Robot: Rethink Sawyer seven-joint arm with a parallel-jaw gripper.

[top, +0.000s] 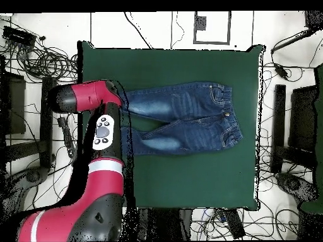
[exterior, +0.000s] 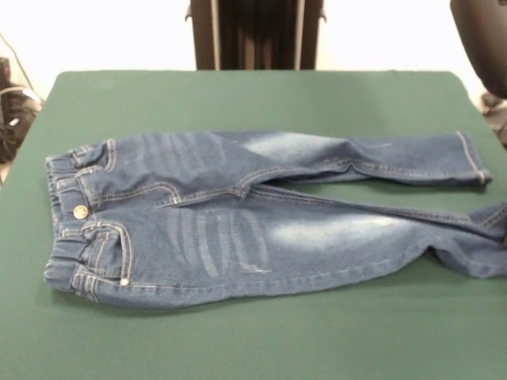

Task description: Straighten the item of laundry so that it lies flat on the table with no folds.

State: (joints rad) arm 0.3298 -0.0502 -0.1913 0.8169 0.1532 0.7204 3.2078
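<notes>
The blue denim jeans point(exterior: 238, 214) lie front side up on the green table point(exterior: 238, 332), waistband and brass button point(exterior: 80, 211) to the left, legs stretched to the right. The far leg lies flat with its cuff point(exterior: 473, 158) showing. The near leg runs off the right edge, and its end point(exterior: 491, 222) looks bunched. In the overhead view the jeans point(top: 183, 116) lie across the middle of the table point(top: 189, 183), and the leg ends disappear under the red arm point(top: 94, 101). The gripper itself is hidden under the arm.
The robot's black pedestal point(exterior: 253, 32) stands at the far side. A dark part of the arm point(exterior: 483, 39) hangs at the top right. In the overhead view the arm point(top: 104, 164) covers the table's left edge. Cables and stands point(top: 290, 126) surround the table.
</notes>
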